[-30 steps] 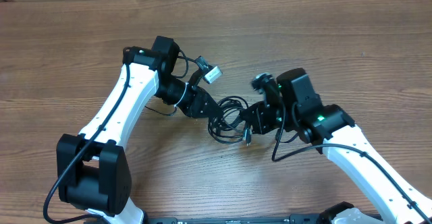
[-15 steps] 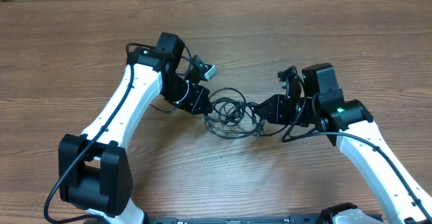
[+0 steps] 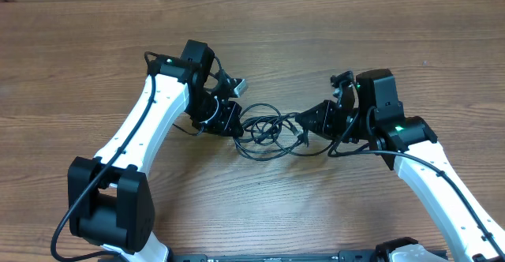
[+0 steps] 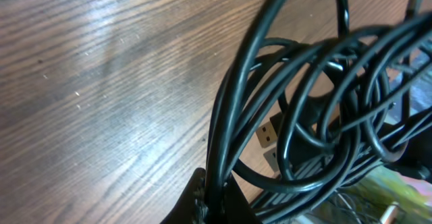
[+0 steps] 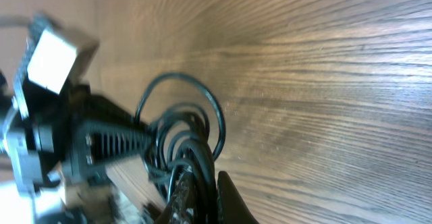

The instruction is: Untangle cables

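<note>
left claw (image 3: 235,125): clamped on cables (image 3: 264,129) | right claw (image 3: 306,128): clamped on cables, opposite end | cables: looped tangle spanning both claws | worktop (image 3: 260,41): wood

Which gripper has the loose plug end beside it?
The right gripper: a short plug end sticks out of the cables just by its shut jaws. Beside the left gripper, the overhead view shows only loops.

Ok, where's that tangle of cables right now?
In the overhead view the cables sit near the middle of the table, strung between the jaws of the left arm and the right arm, both shut on them.
</note>
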Action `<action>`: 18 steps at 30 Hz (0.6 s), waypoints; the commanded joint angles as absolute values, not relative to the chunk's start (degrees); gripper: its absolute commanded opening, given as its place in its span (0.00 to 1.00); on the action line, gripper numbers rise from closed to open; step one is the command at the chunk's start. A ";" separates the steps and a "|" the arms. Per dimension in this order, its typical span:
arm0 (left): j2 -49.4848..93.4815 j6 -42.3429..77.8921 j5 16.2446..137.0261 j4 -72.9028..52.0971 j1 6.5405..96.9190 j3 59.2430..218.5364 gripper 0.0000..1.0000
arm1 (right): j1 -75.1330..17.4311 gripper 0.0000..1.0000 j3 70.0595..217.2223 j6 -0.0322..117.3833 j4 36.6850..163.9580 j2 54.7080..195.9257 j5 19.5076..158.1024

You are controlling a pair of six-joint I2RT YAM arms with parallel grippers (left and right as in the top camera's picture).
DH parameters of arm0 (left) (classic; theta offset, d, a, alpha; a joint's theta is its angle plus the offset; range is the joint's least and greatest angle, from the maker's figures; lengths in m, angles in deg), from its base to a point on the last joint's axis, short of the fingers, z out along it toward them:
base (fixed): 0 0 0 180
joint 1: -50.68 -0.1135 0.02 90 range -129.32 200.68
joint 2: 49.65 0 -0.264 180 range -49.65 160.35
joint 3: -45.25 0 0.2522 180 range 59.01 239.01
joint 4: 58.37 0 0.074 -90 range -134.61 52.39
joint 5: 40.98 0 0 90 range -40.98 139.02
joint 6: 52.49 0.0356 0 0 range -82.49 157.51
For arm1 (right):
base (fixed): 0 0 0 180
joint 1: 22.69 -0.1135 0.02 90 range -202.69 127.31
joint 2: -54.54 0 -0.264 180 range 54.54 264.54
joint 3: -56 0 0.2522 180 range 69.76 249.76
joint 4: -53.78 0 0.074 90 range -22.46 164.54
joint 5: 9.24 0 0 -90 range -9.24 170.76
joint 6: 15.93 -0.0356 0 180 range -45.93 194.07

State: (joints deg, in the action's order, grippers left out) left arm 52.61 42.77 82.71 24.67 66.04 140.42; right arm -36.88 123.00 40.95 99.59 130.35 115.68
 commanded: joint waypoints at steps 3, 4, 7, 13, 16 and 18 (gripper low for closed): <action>51.91 45.35 82.12 28.95 64.99 140.40 0.04 | -33.80 0.04 123.08 29.82 98.34 129.66 105.03; 51.93 46.90 84.53 29.50 64.96 140.40 0.04 | -33.82 0.04 123.08 29.47 98.96 129.66 104.33; 51.91 53.52 93.95 30.46 64.99 140.40 0.04 | -33.98 0.04 123.08 29.96 103.11 129.68 102.59; 51.91 66.18 107.80 30.41 64.96 140.40 0.04 | -34.52 0.06 123.08 39.16 114.36 129.76 102.65; 51.91 66.29 106.84 29.69 64.96 140.40 0.04 | -34.57 0.21 123.08 46.74 116.35 129.76 102.91; 51.91 66.29 105.25 29.50 64.96 140.40 0.04 | -34.57 0.27 123.08 53.06 116.03 129.76 105.08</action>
State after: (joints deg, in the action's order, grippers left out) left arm 52.61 61.81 102.75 29.56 65.53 140.38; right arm -35.20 123.00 42.20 116.46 130.33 106.10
